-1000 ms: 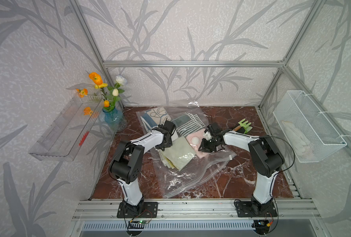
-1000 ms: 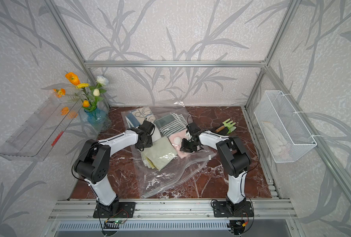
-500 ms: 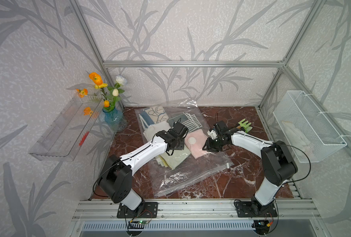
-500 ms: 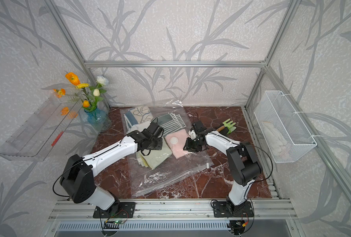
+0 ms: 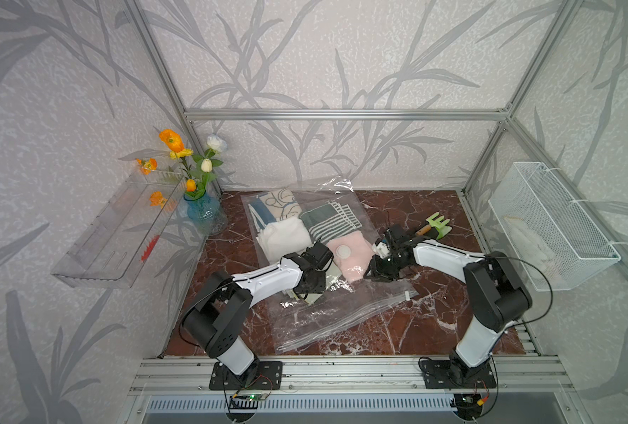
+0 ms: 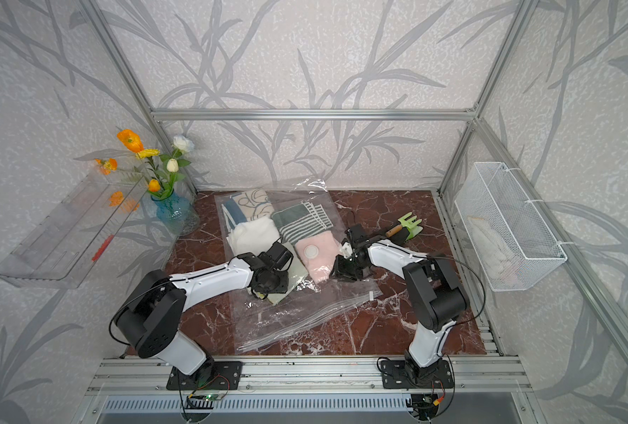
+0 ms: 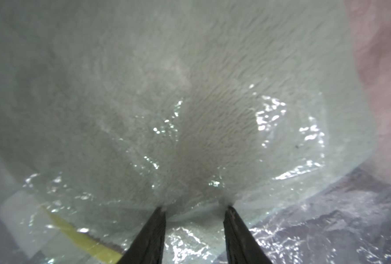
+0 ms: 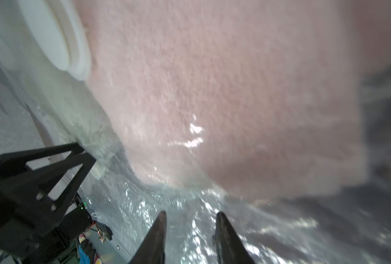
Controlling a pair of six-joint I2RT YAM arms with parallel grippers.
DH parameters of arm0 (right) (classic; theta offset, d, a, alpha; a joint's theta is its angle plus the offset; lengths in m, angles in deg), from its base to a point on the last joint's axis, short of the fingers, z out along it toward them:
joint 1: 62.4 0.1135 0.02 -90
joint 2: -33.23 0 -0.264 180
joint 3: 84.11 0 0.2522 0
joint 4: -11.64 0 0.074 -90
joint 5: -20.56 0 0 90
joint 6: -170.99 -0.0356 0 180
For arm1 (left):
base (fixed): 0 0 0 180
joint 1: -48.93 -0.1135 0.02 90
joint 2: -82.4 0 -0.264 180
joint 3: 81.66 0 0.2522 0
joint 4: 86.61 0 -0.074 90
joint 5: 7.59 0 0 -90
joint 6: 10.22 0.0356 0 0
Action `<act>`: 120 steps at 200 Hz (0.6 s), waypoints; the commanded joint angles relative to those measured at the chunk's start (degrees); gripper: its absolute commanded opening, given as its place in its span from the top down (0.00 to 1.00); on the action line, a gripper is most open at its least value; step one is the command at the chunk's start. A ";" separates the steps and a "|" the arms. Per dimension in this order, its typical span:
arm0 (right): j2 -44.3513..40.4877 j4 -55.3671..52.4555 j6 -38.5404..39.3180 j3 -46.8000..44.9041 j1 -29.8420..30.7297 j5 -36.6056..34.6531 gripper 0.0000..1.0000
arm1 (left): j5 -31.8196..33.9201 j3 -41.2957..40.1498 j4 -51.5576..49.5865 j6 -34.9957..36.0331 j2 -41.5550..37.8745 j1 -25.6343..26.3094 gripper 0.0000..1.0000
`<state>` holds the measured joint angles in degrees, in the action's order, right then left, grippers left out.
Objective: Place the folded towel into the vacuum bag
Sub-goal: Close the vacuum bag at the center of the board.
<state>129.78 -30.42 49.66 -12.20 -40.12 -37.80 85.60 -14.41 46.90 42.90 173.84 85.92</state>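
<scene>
Inside the vacuum bag (image 5: 320,257) the pale-green towel (image 7: 190,91) lay wholly; left tool (image 7: 194,210) and right tool (image 8: 190,216) stood apart, empty.

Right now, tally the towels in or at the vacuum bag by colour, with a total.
White towel: 1
Pink towel: 1
Pale green towel: 1
Green striped towel: 1
Cream and blue patterned towel: 1
Total: 5, all seen through the clear vacuum bag. Whether more lie underneath cannot be told.
</scene>
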 commanded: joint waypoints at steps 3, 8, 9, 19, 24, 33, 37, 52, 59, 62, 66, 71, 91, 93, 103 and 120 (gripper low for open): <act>-9.17 -5.68 0.99 -4.73 -8.22 3.03 0.52 | 3.76 3.68 -4.24 0.67 -3.43 0.59 0.56; -10.88 -7.30 1.44 -5.74 -9.94 2.12 0.49 | 3.53 4.43 -4.17 1.33 -3.84 1.30 0.56; -11.18 -7.65 1.49 -5.97 -10.35 1.90 0.48 | 3.56 4.60 -4.09 1.48 -3.92 1.40 0.56; -14.17 -10.63 2.28 -8.27 -13.69 -0.34 0.42 | 3.14 6.20 -3.45 3.67 -4.29 3.49 0.55; -15.60 -11.96 2.61 -9.33 -15.24 -1.36 0.39 | 3.06 7.11 -2.98 4.95 -4.33 4.82 0.55; -17.82 -13.84 3.09 -10.97 -17.87 -3.17 0.35 | 3.68 8.31 -1.20 7.96 -4.53 7.82 0.54; -18.66 -14.36 3.30 -11.66 -19.09 -3.58 0.34 | 3.89 8.73 -0.06 9.36 -4.60 9.36 0.52; -20.69 -14.24 3.09 -14.64 -22.39 -3.67 0.31 | 4.01 9.49 5.00 15.53 -4.32 14.35 0.47; -20.91 -13.27 2.74 -15.87 -23.27 -2.69 0.31 | 3.45 9.82 7.44 17.77 -3.88 16.12 0.44; -20.88 -12.63 2.48 -16.34 -23.57 -2.15 0.31 | 3.27 10.05 8.29 18.60 -3.60 16.68 0.43; -20.73 -11.73 2.07 -16.90 -23.87 -1.27 0.31 | 3.24 10.47 9.18 19.52 -3.05 17.67 0.42; -20.48 -10.56 1.58 -17.43 -24.03 -0.06 0.31 | 3.35 11.20 10.19 20.96 -2.38 18.77 0.41; -19.61 -5.16 -2.45 -19.19 -24.05 3.08 0.32 | 6.19 14.84 12.54 29.93 1.45 24.60 0.31; -19.53 -4.52 -2.82 -19.36 -24.09 3.23 0.32 | 6.81 15.40 12.48 30.93 2.03 25.25 0.30; -19.09 -2.28 -4.74 -19.94 -24.00 3.52 0.32 | 8.04 18.34 11.53 34.73 5.29 27.63 0.28; -18.43 1.90 -9.05 -21.45 -24.04 4.49 0.36 | 8.37 23.35 9.18 37.34 11.35 29.43 0.26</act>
<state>110.40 -36.08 47.17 -32.13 -63.97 -36.30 90.99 3.25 56.38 69.81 178.01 112.59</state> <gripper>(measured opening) 0.664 0.732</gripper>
